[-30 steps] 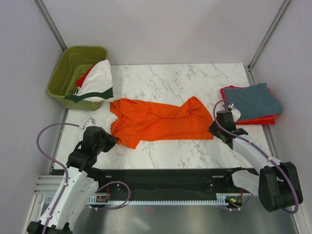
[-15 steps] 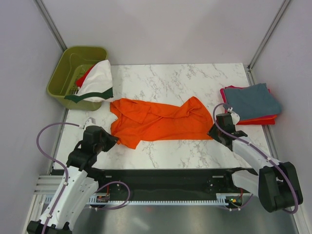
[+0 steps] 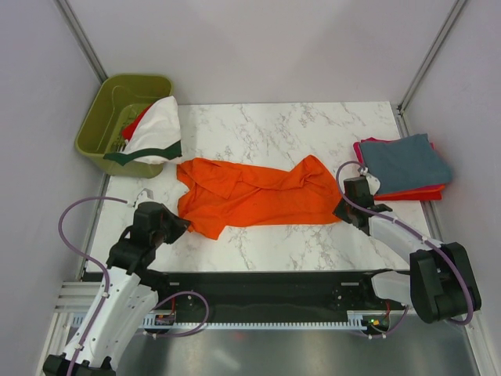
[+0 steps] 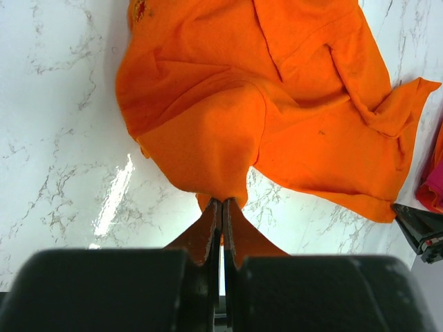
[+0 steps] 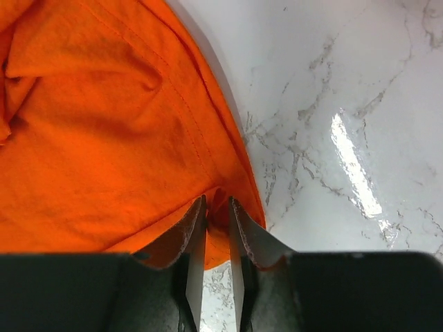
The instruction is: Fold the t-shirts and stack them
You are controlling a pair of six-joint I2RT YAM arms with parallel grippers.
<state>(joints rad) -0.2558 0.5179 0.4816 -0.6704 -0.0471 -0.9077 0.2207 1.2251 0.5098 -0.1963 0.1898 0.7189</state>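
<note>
The soft, floppy orange t-shirt (image 3: 254, 196) lies on the worktop (image 3: 313, 133); edges are best to hold. My left end effector (image 4: 221, 207) pinches one. My right end effector (image 5: 216, 207) is around the hem; I cannot tell if it grips.

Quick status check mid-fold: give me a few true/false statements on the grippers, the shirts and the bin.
1. The left gripper is shut on the orange t-shirt. True.
2. The right gripper hovers over the folded shirts. False: its fingers pinch the orange t-shirt's right edge.
3. The blue-grey t-shirt lies folded on top of the red t-shirt. True.
4. The olive bin is empty. False: a white t-shirt with green trim drapes over its rim.
</note>
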